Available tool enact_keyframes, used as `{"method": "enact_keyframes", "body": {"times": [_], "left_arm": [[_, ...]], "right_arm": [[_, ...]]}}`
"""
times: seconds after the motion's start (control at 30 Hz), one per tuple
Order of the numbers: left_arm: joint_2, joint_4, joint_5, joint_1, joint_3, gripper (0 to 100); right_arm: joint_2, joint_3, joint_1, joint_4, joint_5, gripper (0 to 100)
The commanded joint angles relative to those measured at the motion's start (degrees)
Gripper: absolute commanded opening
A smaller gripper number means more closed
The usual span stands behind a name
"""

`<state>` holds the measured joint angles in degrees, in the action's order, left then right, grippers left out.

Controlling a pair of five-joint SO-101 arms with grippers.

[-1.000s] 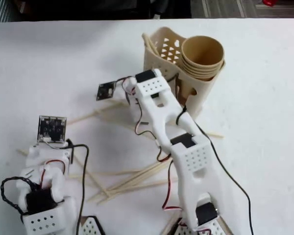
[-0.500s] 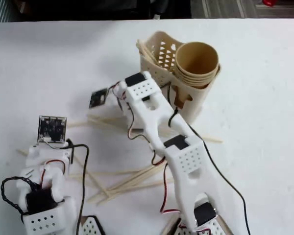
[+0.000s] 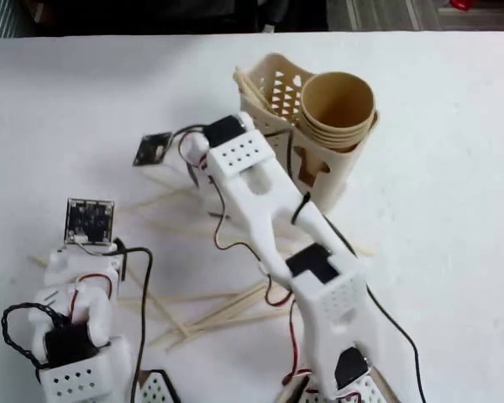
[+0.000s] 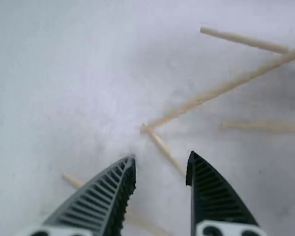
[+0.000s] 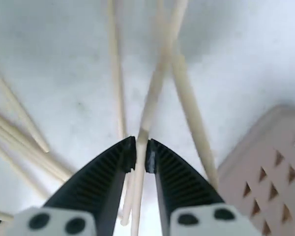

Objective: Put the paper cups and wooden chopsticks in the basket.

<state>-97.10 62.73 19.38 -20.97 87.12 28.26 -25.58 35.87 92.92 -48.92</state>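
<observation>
Pinching seemingly one chopstick (image 5: 155, 93), the right hand (image 5: 140, 143) hides its end.

Stacked paper cups (image 3: 338, 105) stand inside the basket (image 3: 273, 82).

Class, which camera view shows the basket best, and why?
The high view: the basket stands almost whole, paper cups stacked inside. The right wrist view catches one corner of its perforated wall; the left wrist view faces chopsticks on the table.

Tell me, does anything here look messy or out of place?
Yes: wooden chopsticks lie scattered and crisscrossed over the table instead of in the basket, where the paper cups already sit stacked. The right gripper is shut on one chopstick.
</observation>
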Motion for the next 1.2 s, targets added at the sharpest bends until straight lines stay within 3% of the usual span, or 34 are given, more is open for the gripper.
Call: {"method": "enact_keyframes", "body": {"times": [0.0, 0.3, 0.6, 1.0, 1.17], "left_arm": [[-0.5, -1.4, 0.6, 0.0, -0.2, 18], [-0.5, -1.4, 0.6, 0.0, -0.2, 18], [-0.5, -1.4, 0.6, 0.0, -0.2, 18], [-0.5, -1.4, 0.6, 0.0, -0.2, 18], [-0.5, -1.4, 0.6, 0.0, -0.2, 18]], "right_arm": [[-8.4, -0.9, 0.4, 2.2, 2.5, 1.8], [-25.1, -1.4, 0.4, 1.9, 8.0, 1.8], [-29.7, -18.6, 0.0, -3.6, 23.1, 1.8], [-29.7, -26.1, -5.9, -29.7, 33.5, 1.8], [-29.7, -26.1, -9.5, -36.9, 33.6, 1.8]]}}
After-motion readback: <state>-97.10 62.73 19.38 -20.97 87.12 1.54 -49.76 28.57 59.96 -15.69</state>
